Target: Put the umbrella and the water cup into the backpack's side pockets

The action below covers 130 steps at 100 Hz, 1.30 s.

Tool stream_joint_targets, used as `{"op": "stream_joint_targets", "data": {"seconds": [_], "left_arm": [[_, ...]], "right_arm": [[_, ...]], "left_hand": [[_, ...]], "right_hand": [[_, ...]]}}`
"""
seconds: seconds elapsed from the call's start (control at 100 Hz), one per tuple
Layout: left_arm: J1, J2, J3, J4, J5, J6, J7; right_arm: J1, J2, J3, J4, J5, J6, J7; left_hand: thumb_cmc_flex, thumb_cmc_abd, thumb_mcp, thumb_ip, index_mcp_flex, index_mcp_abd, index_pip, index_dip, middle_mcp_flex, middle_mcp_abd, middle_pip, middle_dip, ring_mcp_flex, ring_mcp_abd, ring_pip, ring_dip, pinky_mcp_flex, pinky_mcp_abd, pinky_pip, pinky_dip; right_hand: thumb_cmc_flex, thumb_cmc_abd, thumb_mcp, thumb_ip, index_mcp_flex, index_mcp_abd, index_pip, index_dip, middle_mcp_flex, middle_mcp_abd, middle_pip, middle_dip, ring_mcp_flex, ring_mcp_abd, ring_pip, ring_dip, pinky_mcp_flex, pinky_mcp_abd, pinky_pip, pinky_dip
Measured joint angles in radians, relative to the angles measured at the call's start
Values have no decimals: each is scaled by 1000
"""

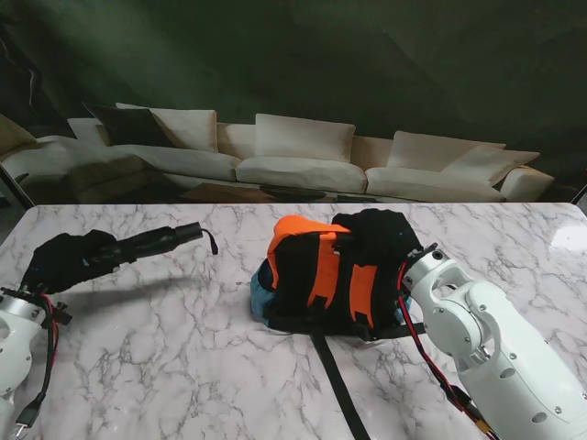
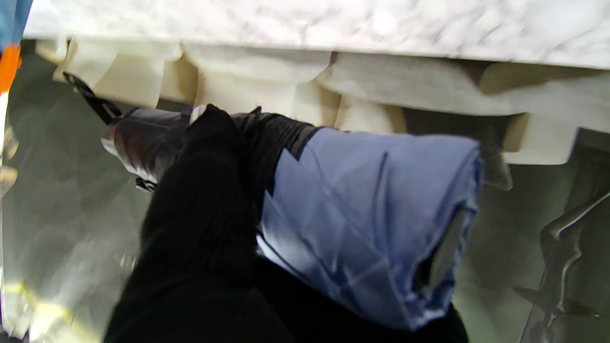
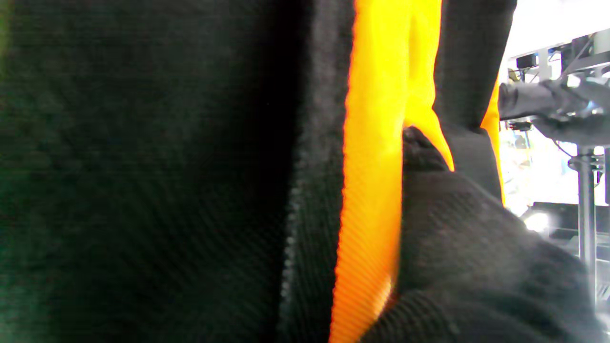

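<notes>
Black-gloved, the left hand (image 1: 62, 260) is raised above the left side of the marble table (image 1: 174, 348) with its fingers wrapped around the folded umbrella (image 1: 138, 246), which it holds clear of the surface. The umbrella's long axis runs nearly level, from the hand toward the right and slightly farther from me; its handle end, with a short black wrist strap (image 1: 210, 240) hanging from it, points toward the backpack (image 1: 335, 273) but remains well apart from it. In the left wrist view the glove covers the middle of the umbrella (image 2: 200, 157), blue folded canopy fabric (image 2: 367, 224) bunches beside the fingers, and the dark handle projects beyond them. The right hand (image 1: 383, 240), also gloved in black, reaches from the white forearm at the right and rests on the backpack's far right top; the right wrist view shows one gloved finger (image 3: 424, 152) pressed against an orange panel (image 3: 381, 157) between black fabric, but whether the hand actually grips the cloth cannot be told. The backpack lies at the centre of the table, black with orange shoulder straps (image 1: 324, 268) facing upward and a patch of blue at its left edge; a black webbing strap (image 1: 337, 385) trails from it toward me. A cream sofa (image 1: 303, 165) stands beyond the table's far edge. The water cup cannot be made out.
</notes>
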Motion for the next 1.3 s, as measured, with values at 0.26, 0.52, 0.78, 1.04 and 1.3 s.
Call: {"op": "stream_joint_targets", "data": {"seconds": [0.26,0.52,0.78,1.04,1.3], "left_arm": [[-24,-31,2,-78,-112,-46,6],[-45,-48,69,-143,-289,-66,-36],[-81,-50,224,-174,-449,-49,-121],[-114,-52,349,-168,-495,7,-187],[-164,-55,418,-110,-517,52,-208]], "right_arm": [[0,0,2,0,2,5,2],[1,0,1,0,6,9,4],[6,0,-5,4,13,15,9],[8,0,-7,7,15,15,7],[10,-1,-9,14,19,13,-1]], "left_hand": [[0,0,0,0,0,0,6,0,0,0,0,0,10,-2,2,0,8,0,0,0],[0,0,0,0,0,0,8,0,0,0,0,0,14,-3,3,0,10,0,1,0],[1,0,0,0,0,0,8,0,0,0,0,0,14,-4,3,0,10,0,1,0],[1,0,0,0,0,0,8,0,0,0,0,0,14,-5,3,0,10,0,1,0],[1,0,0,0,0,-1,18,0,0,0,0,0,14,-5,3,-4,10,0,1,0]], "right_hand": [[0,0,0,0,0,0,-1,0,0,0,0,0,0,0,-2,0,0,0,0,0],[0,1,0,0,0,0,-1,-1,0,0,0,0,0,0,-2,0,0,0,0,0],[0,2,0,0,0,0,-1,-1,0,0,0,0,0,0,-2,1,0,0,0,2],[0,2,0,0,0,0,-1,-1,0,0,0,0,0,0,-2,5,0,0,0,9],[0,3,0,0,0,2,-1,-1,0,0,0,0,0,0,-2,7,0,0,0,10]]}}
